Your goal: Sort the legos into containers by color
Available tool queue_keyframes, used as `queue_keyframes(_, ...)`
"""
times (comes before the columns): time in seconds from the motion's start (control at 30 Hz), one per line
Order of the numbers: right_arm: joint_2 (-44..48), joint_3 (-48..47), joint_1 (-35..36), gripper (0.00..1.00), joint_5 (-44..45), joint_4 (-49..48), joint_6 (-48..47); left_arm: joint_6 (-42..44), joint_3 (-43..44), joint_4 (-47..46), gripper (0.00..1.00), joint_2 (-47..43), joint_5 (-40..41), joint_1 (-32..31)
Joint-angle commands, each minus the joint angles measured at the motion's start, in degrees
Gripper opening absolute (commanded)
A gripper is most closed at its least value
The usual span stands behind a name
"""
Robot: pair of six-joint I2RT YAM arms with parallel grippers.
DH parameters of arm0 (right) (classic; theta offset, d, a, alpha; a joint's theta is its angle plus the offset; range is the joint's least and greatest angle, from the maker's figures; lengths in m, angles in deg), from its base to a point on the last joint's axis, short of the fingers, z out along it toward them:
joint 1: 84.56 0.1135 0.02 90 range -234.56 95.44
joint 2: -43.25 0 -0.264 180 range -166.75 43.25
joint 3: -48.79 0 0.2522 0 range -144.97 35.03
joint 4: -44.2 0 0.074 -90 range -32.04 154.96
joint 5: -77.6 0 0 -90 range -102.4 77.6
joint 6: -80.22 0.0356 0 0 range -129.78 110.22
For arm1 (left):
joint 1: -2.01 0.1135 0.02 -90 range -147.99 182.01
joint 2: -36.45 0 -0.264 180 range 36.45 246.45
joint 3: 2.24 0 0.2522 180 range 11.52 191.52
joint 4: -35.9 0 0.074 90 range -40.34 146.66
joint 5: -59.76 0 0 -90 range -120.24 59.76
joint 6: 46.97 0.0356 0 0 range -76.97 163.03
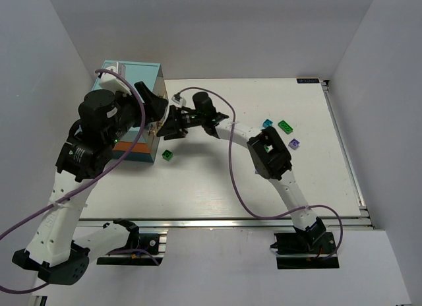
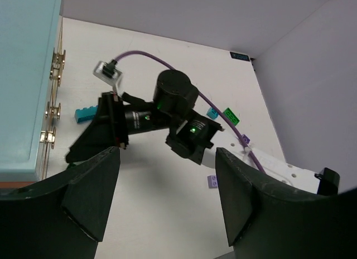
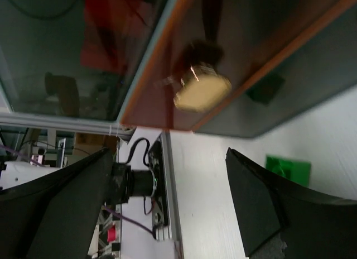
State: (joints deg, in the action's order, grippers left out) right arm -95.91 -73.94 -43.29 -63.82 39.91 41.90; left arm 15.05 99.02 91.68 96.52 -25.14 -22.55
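The right pincer (image 3: 167, 158) hangs released and empty, squared to the brass knob (image 3: 202, 92) on the cabinet (image 1: 132, 72), probably to pull it. The left pincer (image 2: 167, 158) gapes empty too. Legos (image 1: 285, 126) lie loose on the worktop (image 1: 217, 181), with a green lego (image 1: 167, 155) near the cabinet.

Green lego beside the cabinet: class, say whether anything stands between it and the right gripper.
Nothing visible does: only bare table separates the green lego from the open right gripper, which faces the cabinet front.
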Motion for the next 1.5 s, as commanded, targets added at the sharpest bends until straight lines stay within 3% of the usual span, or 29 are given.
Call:
queue_keyframes(0.0, -2.52, -9.57, 1.35, 0.88, 3.08, 0.02, 5.45, -1.72, -0.58, 2.89, 0.79, -0.92, -0.45, 0.21)
queue_keyframes(0.23, -5.25, -10.65, 3.29, 0.78, 6.77, 0.38, 6.94, -1.46, -0.23, 5.53, 0.8, -2.15, -0.09, 0.21)
queue_keyframes(0.8, -10.44, -16.36, 4.16, 0.69, 10.72, -0.94, 5.1, 0.21, -0.4, 7.46, 0.81, -1.19, -1.76, 0.74)
queue_keyframes(1.23, -9.12, -13.82, 3.2, 0.37, 10.81, -7.53, 3.6, -0.66, -2.51, 7.11, 0.81, -2.07, -2.91, 0.74)
queue_keyframes(1.47, -4.29, -3.64, 0.83, 0.24, 8.97, -13.41, 3.86, -2.07, -5.85, 5.62, 0.81, -4.26, -3.17, 0.74)
